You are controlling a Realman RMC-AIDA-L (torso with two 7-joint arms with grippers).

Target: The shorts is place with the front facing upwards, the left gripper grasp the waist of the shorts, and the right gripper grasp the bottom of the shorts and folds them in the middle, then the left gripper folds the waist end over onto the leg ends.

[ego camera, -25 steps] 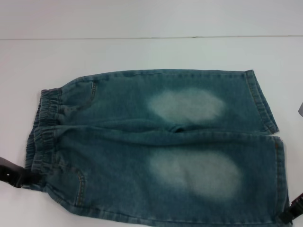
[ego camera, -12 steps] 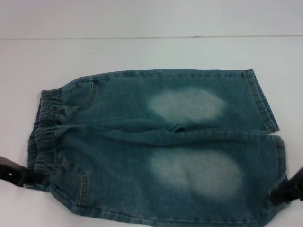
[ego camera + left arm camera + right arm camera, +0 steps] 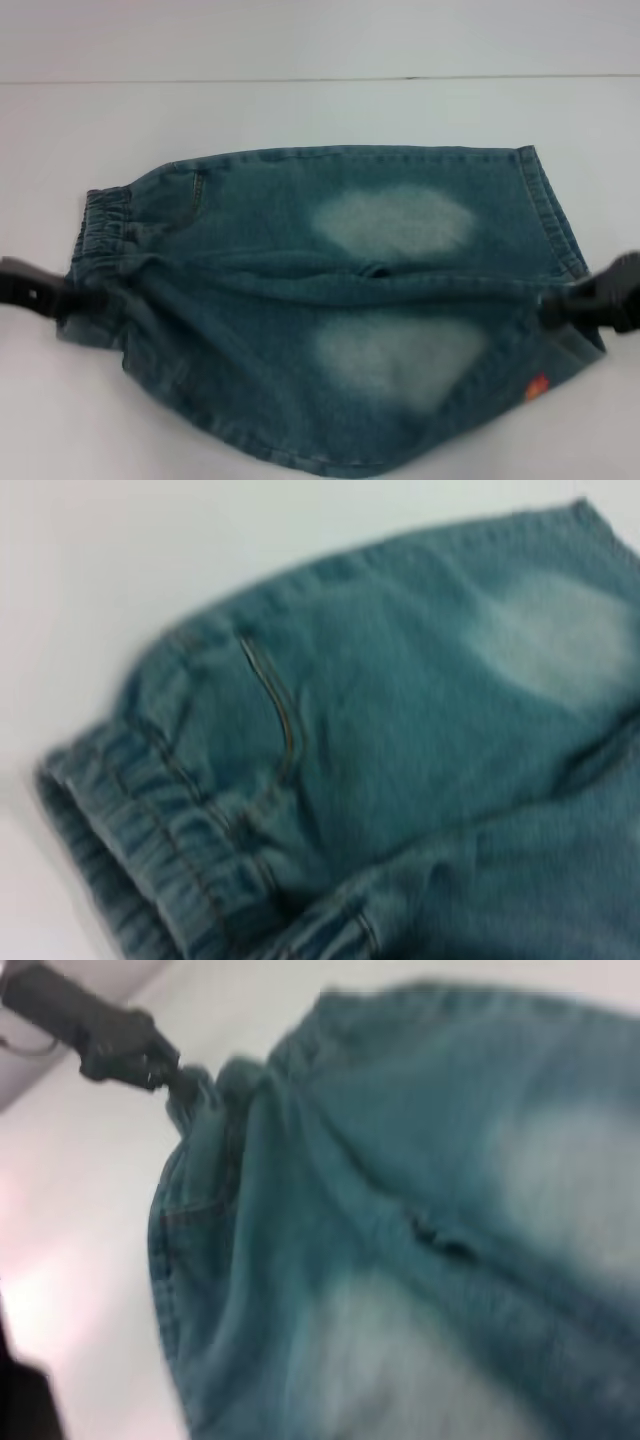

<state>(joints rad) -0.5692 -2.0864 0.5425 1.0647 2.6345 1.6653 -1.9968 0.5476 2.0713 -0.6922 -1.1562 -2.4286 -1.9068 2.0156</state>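
Observation:
Blue denim shorts lie front up on the white table, with the elastic waist to the left and the leg hems to the right. My left gripper is shut on the near waist corner. My right gripper is shut on the near leg's hem. Between them the near edge hangs slack in a curve, its middle still low toward the front. From the right wrist, the left gripper shows pinching the bunched waist of the shorts. The left wrist view shows the waistband and pocket seam.
The white table runs on behind the shorts to a back edge against a pale wall. A small orange tag shows on the lifted leg near the right gripper.
Both grippers have risen and moved away from me with the near edge. The near half, flat before, is now lifted and drawn toward the middle of the shorts.

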